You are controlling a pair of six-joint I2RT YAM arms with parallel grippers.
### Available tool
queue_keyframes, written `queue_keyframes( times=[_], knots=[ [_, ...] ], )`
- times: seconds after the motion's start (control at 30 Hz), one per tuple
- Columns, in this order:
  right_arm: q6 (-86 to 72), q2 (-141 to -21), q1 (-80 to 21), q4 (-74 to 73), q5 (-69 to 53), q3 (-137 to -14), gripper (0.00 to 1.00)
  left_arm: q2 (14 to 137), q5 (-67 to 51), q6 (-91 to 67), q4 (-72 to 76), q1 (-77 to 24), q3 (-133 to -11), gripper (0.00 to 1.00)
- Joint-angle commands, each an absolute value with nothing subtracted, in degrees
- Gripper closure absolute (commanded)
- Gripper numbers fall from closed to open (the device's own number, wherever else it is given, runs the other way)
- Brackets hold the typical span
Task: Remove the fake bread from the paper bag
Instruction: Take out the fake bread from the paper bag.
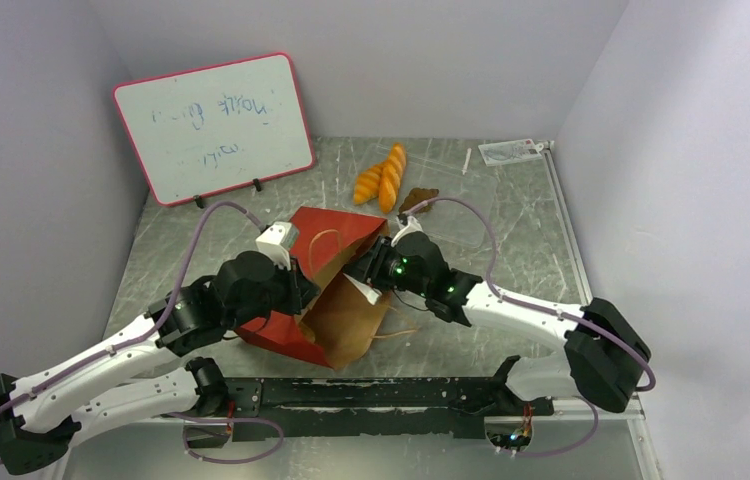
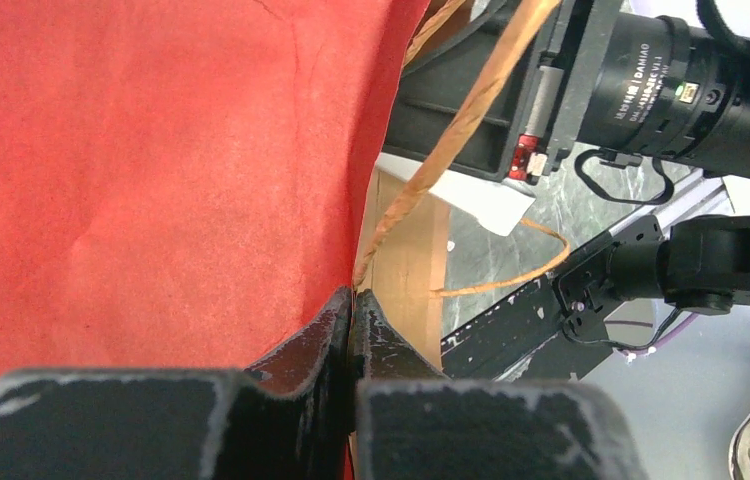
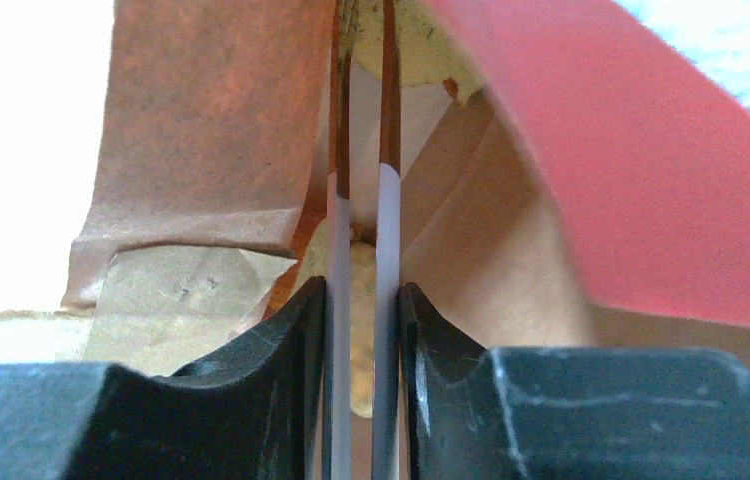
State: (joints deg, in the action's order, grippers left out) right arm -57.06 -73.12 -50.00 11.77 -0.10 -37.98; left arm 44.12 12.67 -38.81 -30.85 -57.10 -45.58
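The red paper bag (image 1: 286,338) lies on its side mid-table, its brown mouth open toward the front right. My left gripper (image 1: 296,285) is shut on the bag's rim, pinched at the fingertips in the left wrist view (image 2: 354,300); red paper (image 2: 151,170) fills the left half of that view. My right gripper (image 1: 376,265) is at the mouth, shut on thin metal tweezers (image 3: 388,230) that reach into the bag (image 3: 201,130). A pale golden bread piece (image 3: 359,275) shows between the tweezer blades. Two orange loaves (image 1: 392,178) and a dark brown piece (image 1: 417,199) lie on the table behind the bag.
A whiteboard (image 1: 213,125) leans against the back left wall. A small packet (image 1: 511,150) and a white stick (image 1: 467,160) lie at the back right. The black mounting rail (image 1: 371,392) runs along the near edge. A looped bag handle (image 2: 461,120) hangs by the right arm.
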Motion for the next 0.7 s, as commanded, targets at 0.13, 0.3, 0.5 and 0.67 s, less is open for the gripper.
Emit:
queue_keyframes(
  times=[0.13,0.3,0.5,0.67],
  knots=[
    [-60.5,-75.5,-51.6,21.3,-6.2,-40.7,0.81,44.2,11.2,-38.6,-28.3,-57.4,-46.8,0.93],
    [-60.8,-76.7,-52.7,24.0,-8.6,-40.3,0.82,43.8,11.1,-38.9,-28.0,-57.4,-46.1,0.93],
    [-57.4,-79.0,-55.2,19.9,-10.8,-42.9,0.84,43.8,10.6,-38.8,-26.8,-57.4,-44.8,0.93],
    [-54.8,-80.2,-57.0,15.2,-11.1,-43.3,0.85,44.8,11.5,-38.4,-27.2,-57.4,-44.5,0.93]
  ],
)
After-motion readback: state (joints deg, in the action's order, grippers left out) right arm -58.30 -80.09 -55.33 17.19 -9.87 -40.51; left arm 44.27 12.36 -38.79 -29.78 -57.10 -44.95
